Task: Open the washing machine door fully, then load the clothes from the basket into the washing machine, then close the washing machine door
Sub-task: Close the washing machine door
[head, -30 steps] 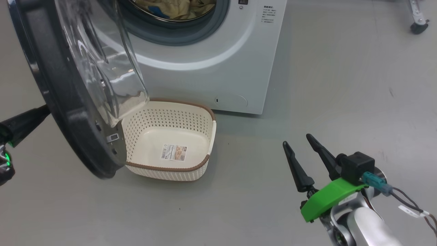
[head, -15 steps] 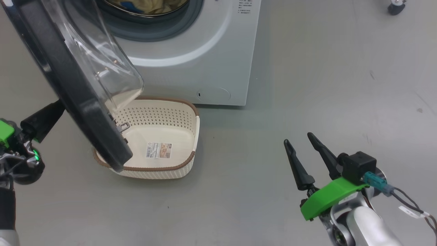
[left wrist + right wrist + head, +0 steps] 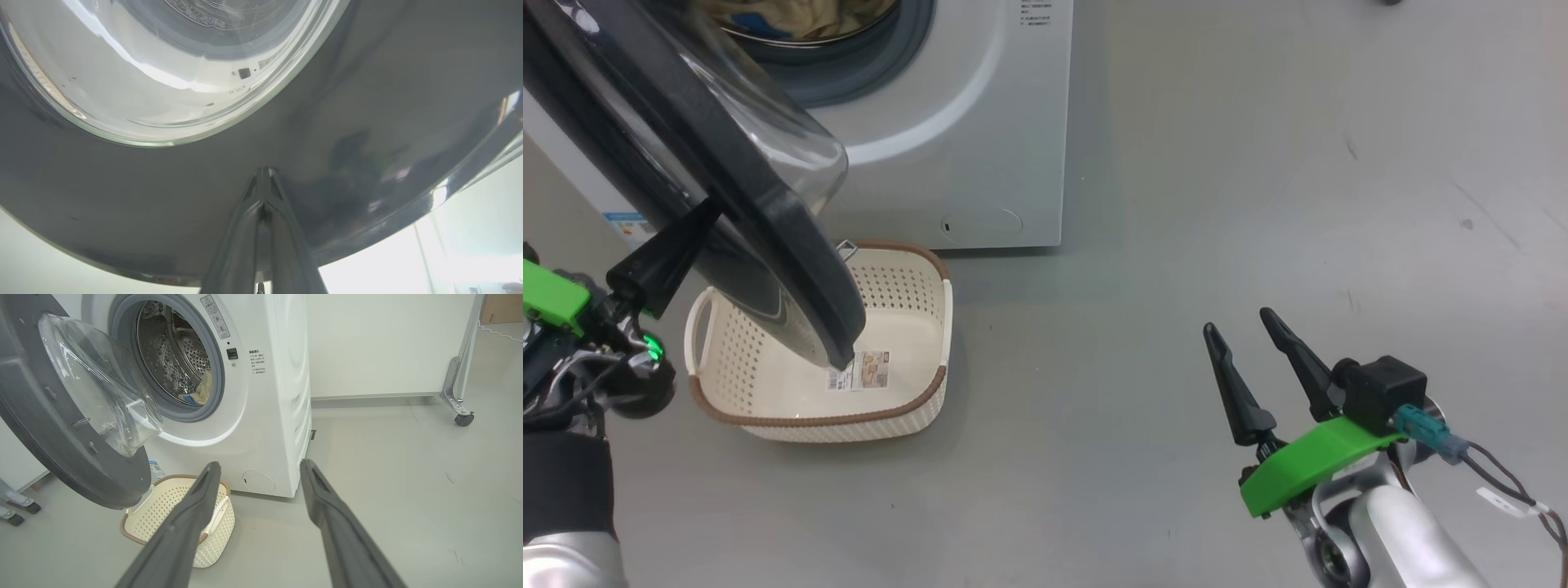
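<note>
The washing machine (image 3: 980, 122) stands at the top left, with the clothes (image 3: 800, 16) lying inside its drum. Its door (image 3: 743, 220) hangs partly swung out over the basket (image 3: 833, 420), which is empty apart from its label. My left gripper (image 3: 707, 214) is shut, its tips resting on the door's outer face. In the left wrist view the shut left gripper (image 3: 264, 169) touches the glossy black rim of the door (image 3: 367, 102). My right gripper (image 3: 1241, 327) hovers open over the floor at the lower right, holding nothing. The right wrist view shows the door (image 3: 49, 437), clothes (image 3: 202, 390) and basket (image 3: 163, 514).
Grey floor (image 3: 1217, 204) stretches to the right of the machine. A metal frame leg on a caster (image 3: 459, 396) stands at the far right by a white wall panel. Another caster foot (image 3: 16, 502) sits at the left behind the door.
The head camera has turned, shifting the scene left. The door has swung towards the machine with my shut left gripper against its outer face. My right gripper has moved a little.
</note>
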### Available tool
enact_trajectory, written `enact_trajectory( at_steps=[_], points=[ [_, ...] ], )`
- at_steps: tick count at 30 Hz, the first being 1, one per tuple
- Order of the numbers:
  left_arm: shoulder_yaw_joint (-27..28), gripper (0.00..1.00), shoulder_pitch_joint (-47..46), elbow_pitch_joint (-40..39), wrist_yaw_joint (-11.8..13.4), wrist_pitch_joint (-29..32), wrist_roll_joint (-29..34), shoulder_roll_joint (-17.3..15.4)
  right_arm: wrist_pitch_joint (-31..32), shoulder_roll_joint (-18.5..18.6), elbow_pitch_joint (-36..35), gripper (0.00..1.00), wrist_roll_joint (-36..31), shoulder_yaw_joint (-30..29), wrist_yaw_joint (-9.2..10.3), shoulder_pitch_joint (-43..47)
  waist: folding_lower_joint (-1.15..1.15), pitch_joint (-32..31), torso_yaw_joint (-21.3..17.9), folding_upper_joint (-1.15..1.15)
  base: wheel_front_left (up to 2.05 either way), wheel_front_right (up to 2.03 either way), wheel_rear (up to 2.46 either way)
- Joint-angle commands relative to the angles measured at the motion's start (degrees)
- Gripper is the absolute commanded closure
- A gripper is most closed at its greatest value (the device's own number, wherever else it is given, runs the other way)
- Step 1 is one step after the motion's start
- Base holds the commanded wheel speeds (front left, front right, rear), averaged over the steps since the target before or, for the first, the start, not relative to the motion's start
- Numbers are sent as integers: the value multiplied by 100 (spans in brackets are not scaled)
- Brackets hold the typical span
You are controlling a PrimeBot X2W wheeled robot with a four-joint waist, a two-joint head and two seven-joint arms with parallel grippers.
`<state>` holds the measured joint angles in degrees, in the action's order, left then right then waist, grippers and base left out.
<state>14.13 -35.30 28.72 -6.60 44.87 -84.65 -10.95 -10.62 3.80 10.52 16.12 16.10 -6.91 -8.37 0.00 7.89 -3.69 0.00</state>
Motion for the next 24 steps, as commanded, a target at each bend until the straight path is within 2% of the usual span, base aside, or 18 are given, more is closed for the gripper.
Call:
enact_trajectory(
  at_steps=[1, 13, 24],
  points=[
    [160, 100, -297, -194, -57, -18, -86, -156, -66, -32, -155, 0, 22, 77, -58, -224, 0, 10, -63, 0, 0, 0, 0],
    [174, 100, -409, -292, -87, -672, -128, 335, -107, -50, -119, 0, 24, 53, -58, -274, 0, 76, -526, 0, 0, 0, 0],
    [160, 100, -361, -491, -88, -1157, -357, 643, -183, -66, -14, 0, 53, -23, -58, -285, 0, 144, -887, 0, 0, 0, 0]
  ],
)
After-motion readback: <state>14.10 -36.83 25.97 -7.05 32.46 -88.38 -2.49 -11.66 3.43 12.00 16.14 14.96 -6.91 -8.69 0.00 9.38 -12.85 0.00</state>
